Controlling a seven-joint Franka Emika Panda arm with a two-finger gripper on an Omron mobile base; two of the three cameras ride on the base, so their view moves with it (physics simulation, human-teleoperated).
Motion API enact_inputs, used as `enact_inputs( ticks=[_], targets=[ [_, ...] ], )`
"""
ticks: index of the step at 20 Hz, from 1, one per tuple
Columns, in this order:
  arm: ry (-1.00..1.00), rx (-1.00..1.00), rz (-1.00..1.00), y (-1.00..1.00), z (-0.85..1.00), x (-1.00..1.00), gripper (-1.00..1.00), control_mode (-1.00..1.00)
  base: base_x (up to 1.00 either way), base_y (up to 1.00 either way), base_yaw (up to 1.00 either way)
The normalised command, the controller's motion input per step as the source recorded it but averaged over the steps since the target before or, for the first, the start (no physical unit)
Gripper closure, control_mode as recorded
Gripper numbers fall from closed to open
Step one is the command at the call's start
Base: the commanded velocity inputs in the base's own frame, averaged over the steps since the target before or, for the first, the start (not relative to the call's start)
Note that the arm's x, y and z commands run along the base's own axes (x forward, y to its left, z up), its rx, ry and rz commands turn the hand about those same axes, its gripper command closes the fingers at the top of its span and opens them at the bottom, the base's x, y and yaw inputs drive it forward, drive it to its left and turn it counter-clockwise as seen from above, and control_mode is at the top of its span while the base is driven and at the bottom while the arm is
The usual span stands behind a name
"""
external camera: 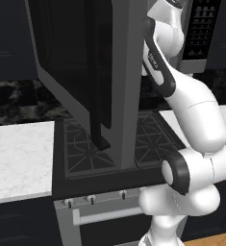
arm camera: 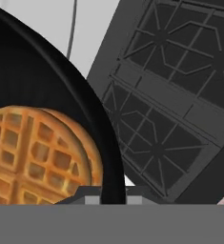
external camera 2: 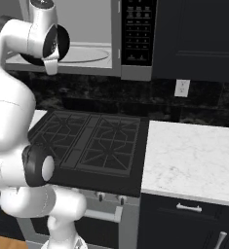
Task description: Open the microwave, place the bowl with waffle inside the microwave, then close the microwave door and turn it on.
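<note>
The microwave (external camera 2: 135, 70) hangs above the stove, and its door (external camera: 81, 72) stands swung wide open toward me, the dark handle (external camera: 99, 110) on its free edge. Inside lies a pale turntable plate (external camera 2: 89, 54). My gripper (arm camera: 112, 191) is shut on the rim of the black bowl (arm camera: 61, 86), with the rim pinched between the fingertips. The golden waffle (arm camera: 32, 152) lies in the bowl. The bowl hangs in front of the open cavity, above the stove's left side. In the left base view, the door and the arm hide the hand.
A black gas stove (external camera 2: 96, 141) with grates sits directly below, its oven door with a steel bar handle (external camera: 109, 215) underneath. White marble counters (external camera 2: 194, 155) (external camera: 18, 158) flank it. The keypad strip (external camera 2: 138, 29) is at the microwave's right. Dark cabinets (external camera 2: 199, 34) stand to the right.
</note>
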Motion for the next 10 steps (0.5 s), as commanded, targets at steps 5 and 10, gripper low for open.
enact_inputs(
  ticks=[5,10],
  targets=[
    [0.06,0.00,-0.06,0.02,0.00,1.00,1.00,-1.00,0.00,0.00,0.00],
    [0.06,0.01,-0.03,0.00,0.00,0.99,1.00,-1.00,0.00,0.00,0.00]
  ],
)
